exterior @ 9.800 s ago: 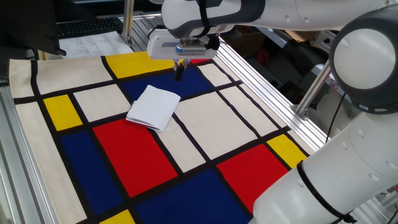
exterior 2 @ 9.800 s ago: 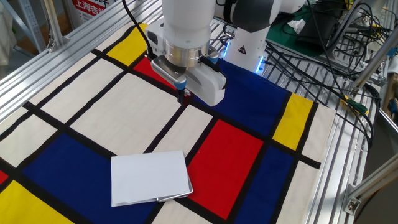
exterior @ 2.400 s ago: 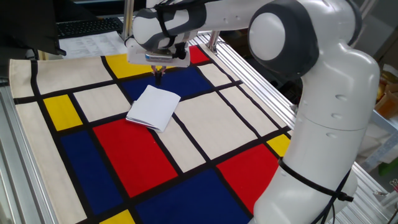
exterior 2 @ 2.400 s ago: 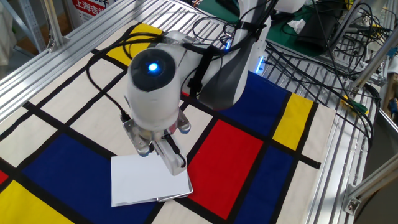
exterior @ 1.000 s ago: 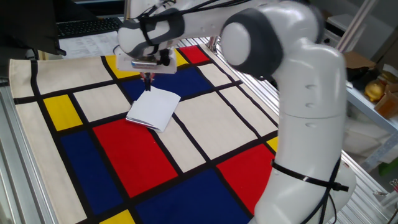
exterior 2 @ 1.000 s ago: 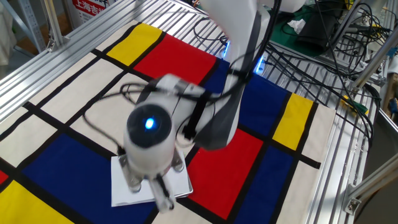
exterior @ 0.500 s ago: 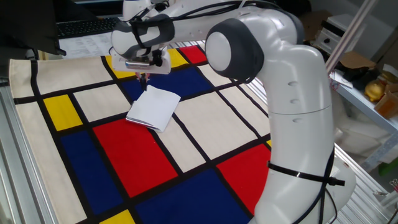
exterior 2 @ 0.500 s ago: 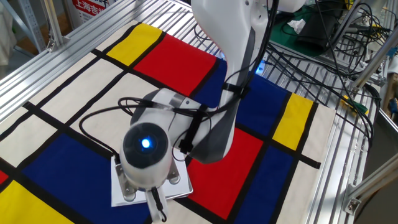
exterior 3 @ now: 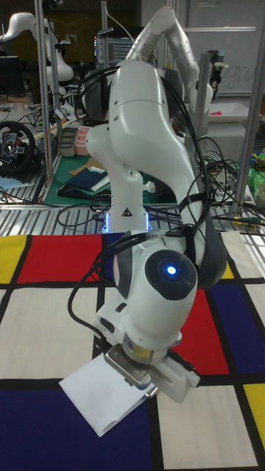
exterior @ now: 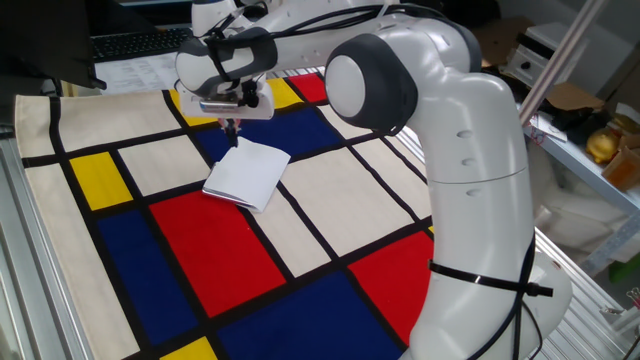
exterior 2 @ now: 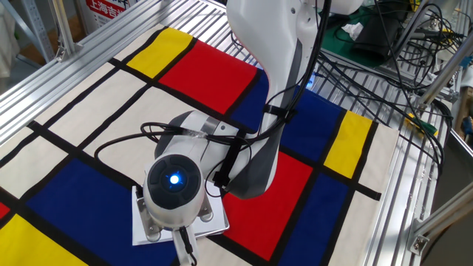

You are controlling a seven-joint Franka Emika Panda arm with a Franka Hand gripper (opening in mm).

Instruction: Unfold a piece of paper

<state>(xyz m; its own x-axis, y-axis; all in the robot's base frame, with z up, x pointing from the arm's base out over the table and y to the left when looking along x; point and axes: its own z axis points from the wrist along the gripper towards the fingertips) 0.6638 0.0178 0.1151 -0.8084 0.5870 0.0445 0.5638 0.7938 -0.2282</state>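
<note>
So we've got a table (exterior: 400,110) made of ribbed aluminium rails, covered almost edge to edge by a colourful cloth (exterior: 330,200) in cream, red, blue and yellow blocks with black lines. Around it is a busy lab: cables (exterior 2: 399,44) hanging off one side, a keyboard (exterior: 140,42) and printed sheets (exterior: 150,70) past the far corner, and a steering wheel (exterior 3: 16,147) plus another robot arm (exterior 3: 22,26) in the background.

The arm (exterior: 460,150) bends way over from its base and points its wrist straight down, so in the other fixed view we mostly see the back of the wrist with its blue light (exterior 2: 174,179).

The gripper (exterior: 233,128) hangs just above the piece of paper (exterior: 247,172), right at the paper's far corner. The jaws look narrow, the two dark fingers (exterior: 232,127) close together, with nothing between them. We can't tell whether the tips actually touch the sheet.

The paper is folded, lying flat where a blue, a red and two cream blocks meet, nearer the keyboard end of the table.
</note>
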